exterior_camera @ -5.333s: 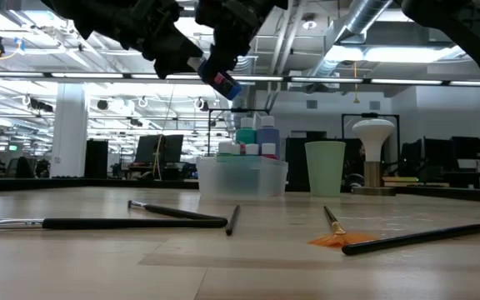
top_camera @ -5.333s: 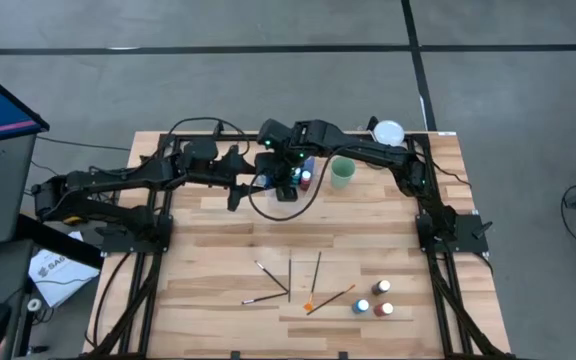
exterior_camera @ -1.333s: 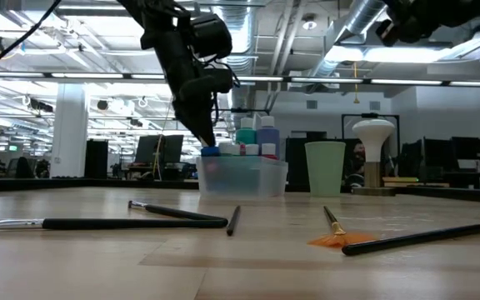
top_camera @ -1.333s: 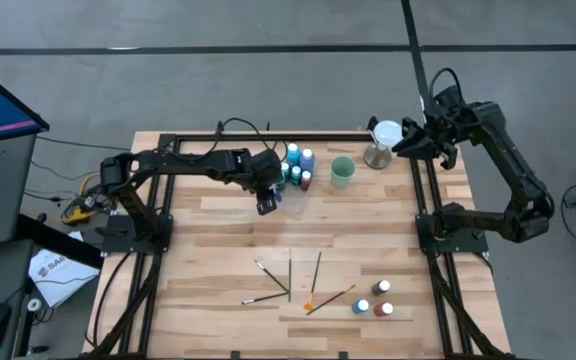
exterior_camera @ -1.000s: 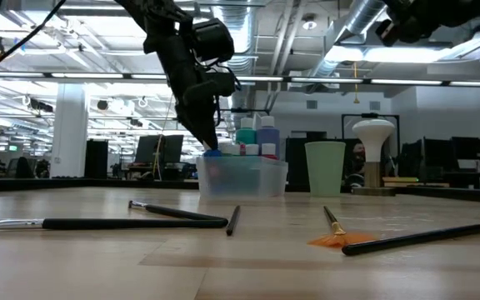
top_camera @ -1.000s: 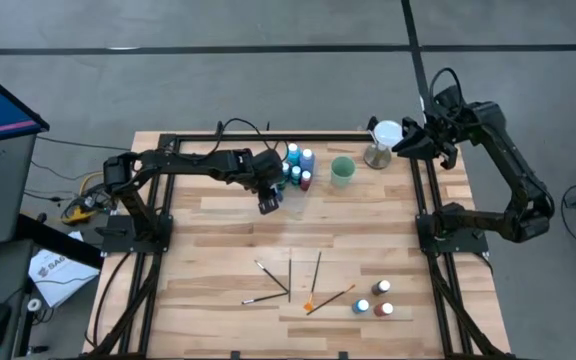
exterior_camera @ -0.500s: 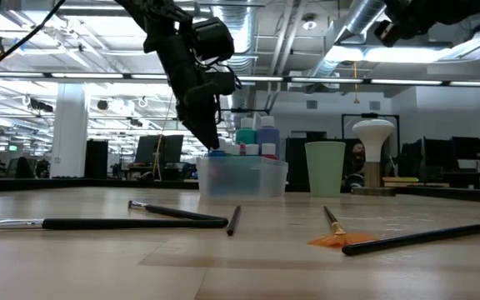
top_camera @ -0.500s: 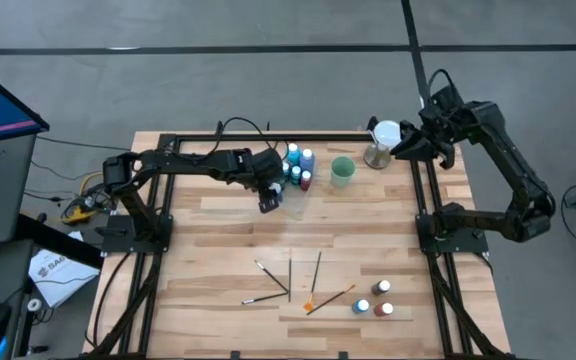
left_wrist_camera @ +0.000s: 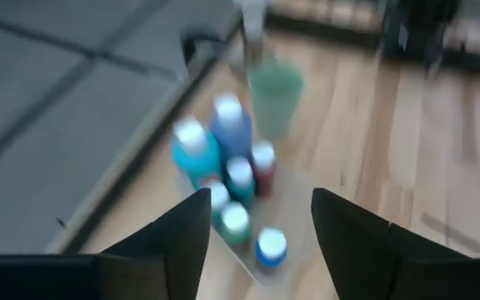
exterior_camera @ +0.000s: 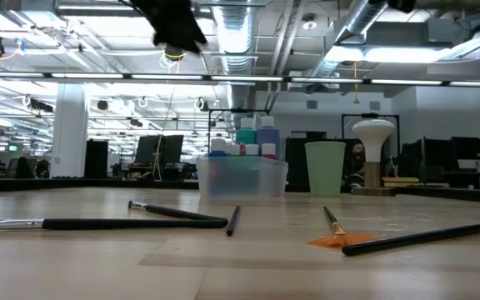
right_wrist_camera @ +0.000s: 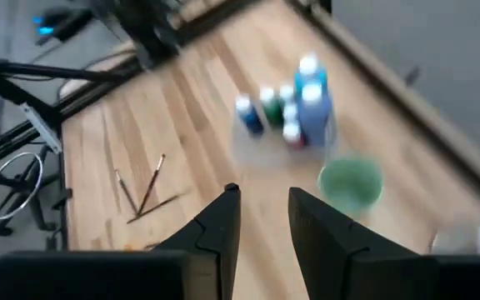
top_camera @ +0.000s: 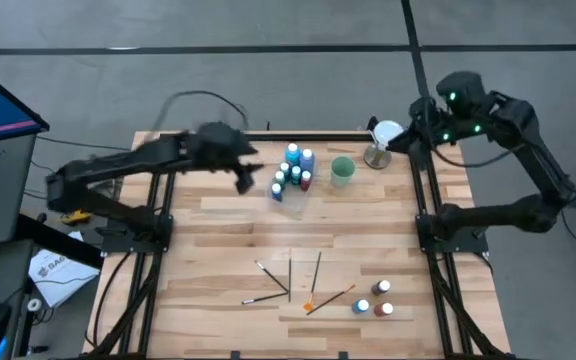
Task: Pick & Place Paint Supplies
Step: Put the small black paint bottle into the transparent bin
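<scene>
Several white-capped paint bottles (top_camera: 293,170) stand in a clear tray (exterior_camera: 240,178) at the table's far middle; they also show in the left wrist view (left_wrist_camera: 232,183) and the right wrist view (right_wrist_camera: 286,104). Three more bottles (top_camera: 373,300) stand at the near right. Several thin paintbrushes (top_camera: 290,278) lie flat on the near middle of the table (exterior_camera: 132,222). My left gripper (left_wrist_camera: 261,225) is open and empty, raised left of the tray (top_camera: 245,180). My right gripper (right_wrist_camera: 263,218) is nearly closed and empty, high over the far right edge (top_camera: 413,135).
A pale green cup (top_camera: 342,170) stands just right of the tray. A white dome on a metal stand (top_camera: 384,140) sits at the far right corner. An orange-tipped brush (exterior_camera: 407,237) lies near the loose bottles. Bare wood lies between tray and brushes.
My left gripper has risen out of the tray's left end and swung quickly toward the table's left; the blue bottle it was over stays standing in the tray. My right arm has lifted and turned over the far right corner.
</scene>
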You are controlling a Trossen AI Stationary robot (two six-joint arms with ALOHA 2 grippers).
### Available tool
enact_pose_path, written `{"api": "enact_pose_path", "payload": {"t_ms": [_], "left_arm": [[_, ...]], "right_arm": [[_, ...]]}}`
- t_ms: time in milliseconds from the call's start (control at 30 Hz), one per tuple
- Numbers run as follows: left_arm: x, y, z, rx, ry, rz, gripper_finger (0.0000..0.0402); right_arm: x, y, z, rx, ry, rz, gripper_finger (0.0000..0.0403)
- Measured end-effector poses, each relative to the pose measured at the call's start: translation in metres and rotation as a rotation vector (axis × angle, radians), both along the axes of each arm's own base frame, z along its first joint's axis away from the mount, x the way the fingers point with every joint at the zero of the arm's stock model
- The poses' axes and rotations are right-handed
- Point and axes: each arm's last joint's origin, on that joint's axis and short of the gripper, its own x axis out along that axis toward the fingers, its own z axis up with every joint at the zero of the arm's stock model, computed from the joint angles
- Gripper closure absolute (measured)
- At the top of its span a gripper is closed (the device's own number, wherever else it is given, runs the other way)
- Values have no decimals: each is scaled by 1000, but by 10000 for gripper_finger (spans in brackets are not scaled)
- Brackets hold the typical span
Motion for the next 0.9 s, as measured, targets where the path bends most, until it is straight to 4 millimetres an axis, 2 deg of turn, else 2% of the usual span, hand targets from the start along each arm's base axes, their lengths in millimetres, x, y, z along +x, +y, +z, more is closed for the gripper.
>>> {"api": "enact_pose_path", "payload": {"t_ms": [133,233,367,433,667,900], "left_arm": [[-46,-12,40,68,-168,28,211],[-82,-22,62,110,-287,48,220],[-123,-33,81,143,-419,56,231],[-138,-38,86,156,-467,58,235],[-163,-45,84,162,-529,54,243],[-172,-49,70,147,-574,22,245]], "right_arm": [[7,29,-11,122,188,-94,305],[16,51,-23,207,352,-171,305],[37,85,-36,276,365,-209,305],[42,105,-50,305,455,-226,305],[72,175,-111,317,667,-240,305],[97,228,-159,322,905,-82,292]]}}
